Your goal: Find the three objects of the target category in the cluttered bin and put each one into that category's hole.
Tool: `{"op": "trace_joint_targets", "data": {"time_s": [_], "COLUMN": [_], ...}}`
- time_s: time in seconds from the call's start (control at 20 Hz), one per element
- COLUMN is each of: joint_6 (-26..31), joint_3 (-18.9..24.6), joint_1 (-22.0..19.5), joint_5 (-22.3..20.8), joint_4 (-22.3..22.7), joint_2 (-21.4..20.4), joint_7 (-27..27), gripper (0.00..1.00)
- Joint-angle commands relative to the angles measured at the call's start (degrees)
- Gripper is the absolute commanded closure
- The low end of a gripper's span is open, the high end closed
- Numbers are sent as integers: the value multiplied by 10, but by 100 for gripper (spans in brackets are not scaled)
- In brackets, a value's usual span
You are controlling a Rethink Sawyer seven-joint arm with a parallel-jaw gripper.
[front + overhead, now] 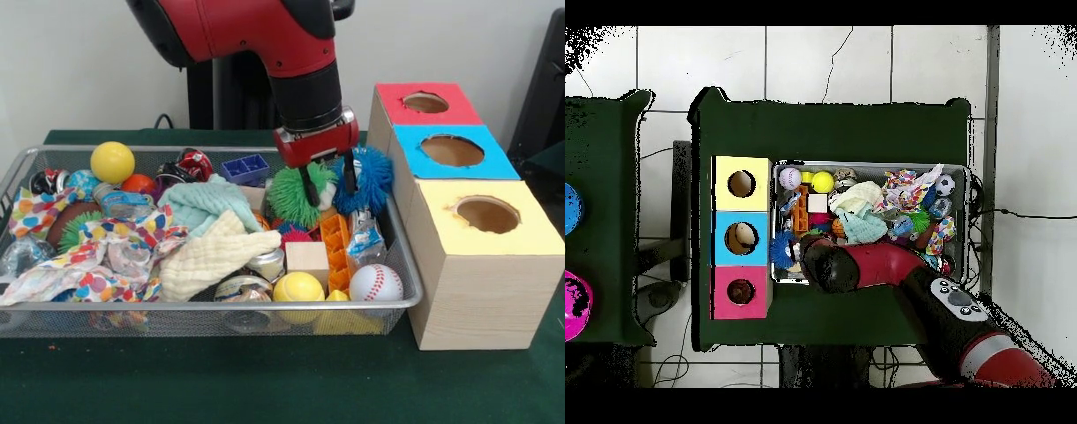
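Note:
The wire mesh bin [221, 305] is full of toys and cloths; it also shows in the overhead view [963, 175]. My gripper [328, 185] is open and reaches down into its back right corner. One finger [310, 189] rests against the green spiky puffball [284, 196], and the other stands beside the blue spiky puffball [369, 181], which also shows in the overhead view [781, 250]. The tiger plush is hidden. The red-topped box's hole [425, 102] lies just right of the gripper, at the far end of the row of boxes.
The blue-topped hole [452, 150] and the yellow-topped hole [487, 214] follow toward the front. A baseball [376, 283], yellow balls [297, 287] [112, 162], a cream cloth [212, 256] and an orange crate [335, 252] crowd the bin. My arm [885, 265] covers the bin's near side from overhead.

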Motion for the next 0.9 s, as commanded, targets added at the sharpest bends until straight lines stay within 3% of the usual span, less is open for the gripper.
{"op": "trace_joint_targets", "data": {"time_s": [0.05,0.3,0.55,0.65,0.9], "joint_6": [77,79,93,96,152], "joint_3": [57,47,-25,-31,-60], "joint_1": [1,-3,39,39,63], "joint_5": [-36,-56,-112,-125,-158], "joint_4": [-48,-55,-101,-113,-137], "joint_2": [65,65,59,66,63], "joint_7": [-68,-80,-82,-81,-93], "gripper": [0,0,0,0,0]}}
